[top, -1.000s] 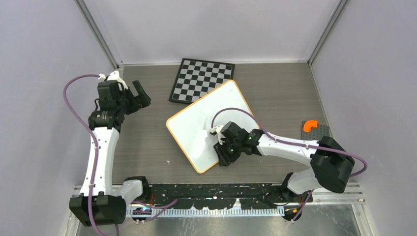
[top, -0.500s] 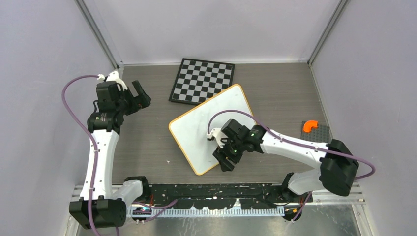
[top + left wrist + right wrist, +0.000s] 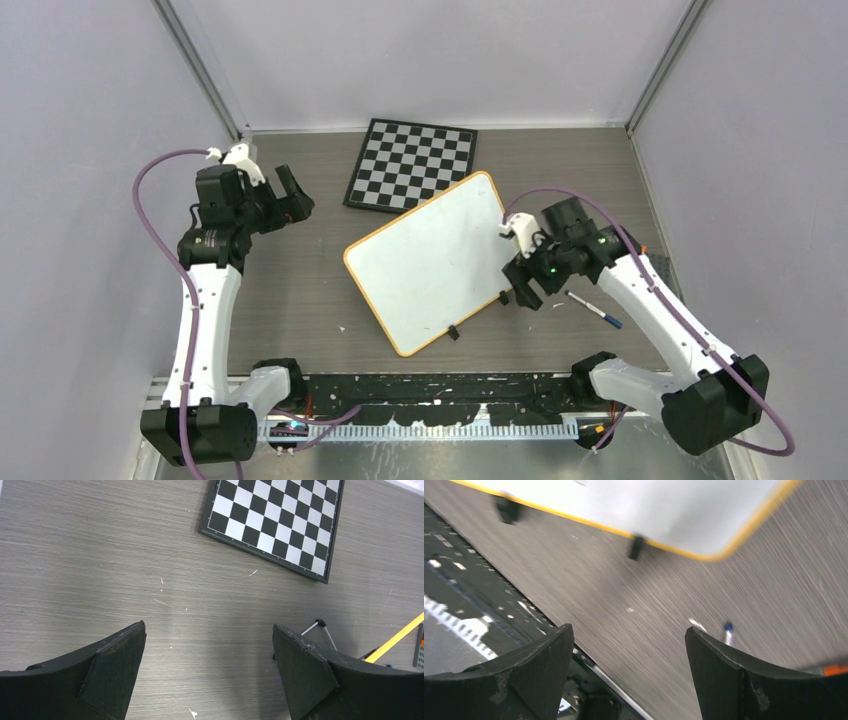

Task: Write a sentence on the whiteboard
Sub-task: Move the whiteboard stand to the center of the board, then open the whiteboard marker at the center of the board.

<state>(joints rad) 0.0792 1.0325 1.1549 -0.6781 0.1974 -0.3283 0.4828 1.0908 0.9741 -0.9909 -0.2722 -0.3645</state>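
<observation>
R gripper (image 3: 522,288): jaws wide apart, nothing between, hovering just off whiteboard's (image 3: 430,262) right edge, by clip (image 3: 504,297) there. L gripper (image 3: 290,197): also spread, empty, well left of whiteboard. Whiteboard propped up at a slant on stand, skewed, orange rim, surface blank; 2nd clip (image 3: 453,332) on near edge. Chessboard (image 3: 412,163) just behind whiteboard's far corner; touching or not, can't tell. Pen (image 3: 593,309) w/ blue tip right of whiteboard, beside R gripper. Orange piece (image 3: 630,256) on grey plate (image 3: 655,272) further right.
</observation>
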